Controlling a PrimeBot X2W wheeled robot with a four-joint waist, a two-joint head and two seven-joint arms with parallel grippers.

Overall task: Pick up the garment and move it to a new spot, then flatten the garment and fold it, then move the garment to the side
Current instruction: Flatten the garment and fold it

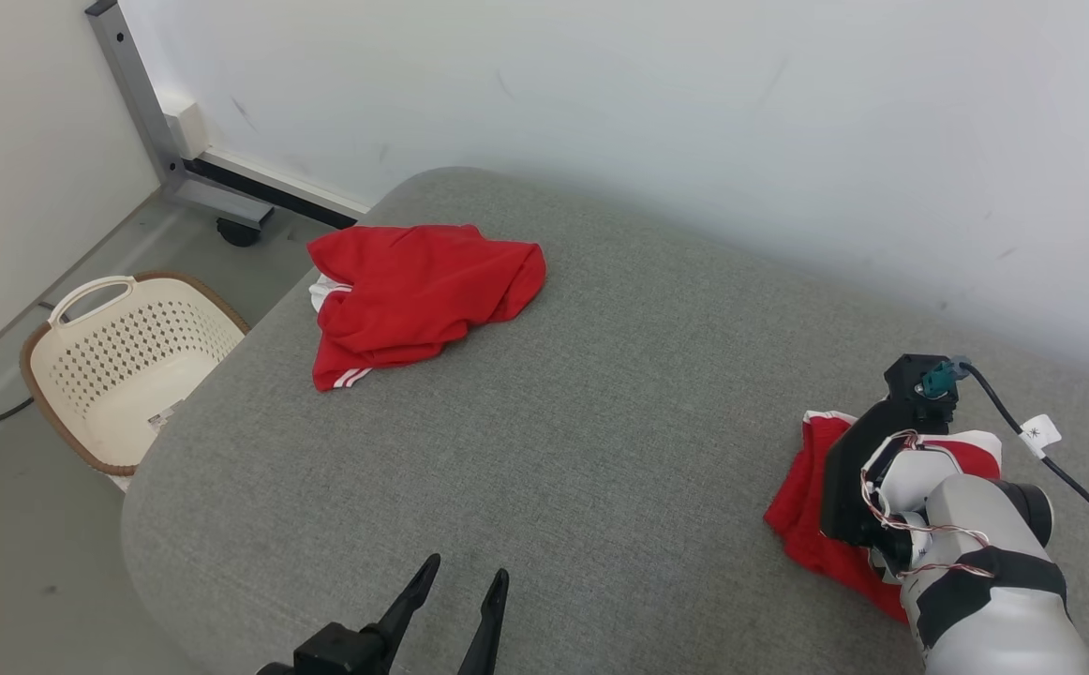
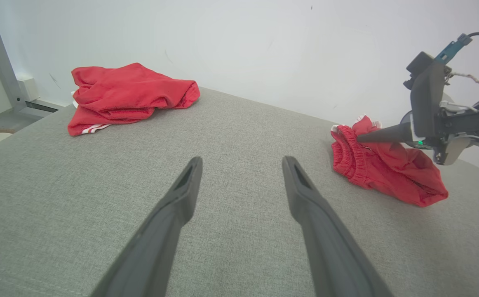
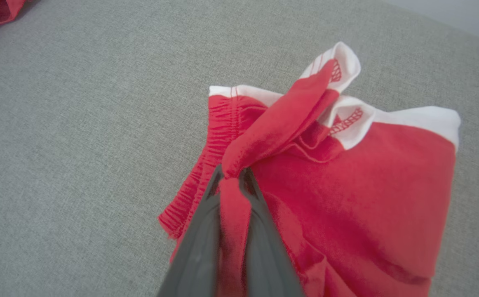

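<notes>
Right gripper point(image 3: 231, 175) was clamped tight on a pulled-up fold of the red garment point(image 3: 367, 185), its two dark fingers pinching the cloth close to the elastic waistband, with white trim showing beyond the tips. That garment lay bunched on the grey upholstered surface point(image 1: 601, 422), toward its right edge on the robot's side, partly under the pale forearm in the head view. Left gripper point(image 1: 467, 567) was held over the surface's near edge, fingers spread wide with nothing between them. A second red garment point(image 1: 413, 291), crumpled and with white stripes at one hem, sat at the surface's far left corner, well apart from the held one. The surface was a woven grey textile with rounded corners. Beyond its far edge rose a white wall point(image 1: 694, 94), faintly scuffed. Off the surface's left side, on a grey floor point(image 1: 1, 525), stood a cream perforated basket point(image 1: 113, 347) with a brown rim, and past the far left corner a grey metal frame leg point(image 1: 146, 122) on a black caster point(image 1: 238, 232). A black cable point(image 1: 1088, 492) with a white tag ran from the right wrist past the surface's right edge
</notes>
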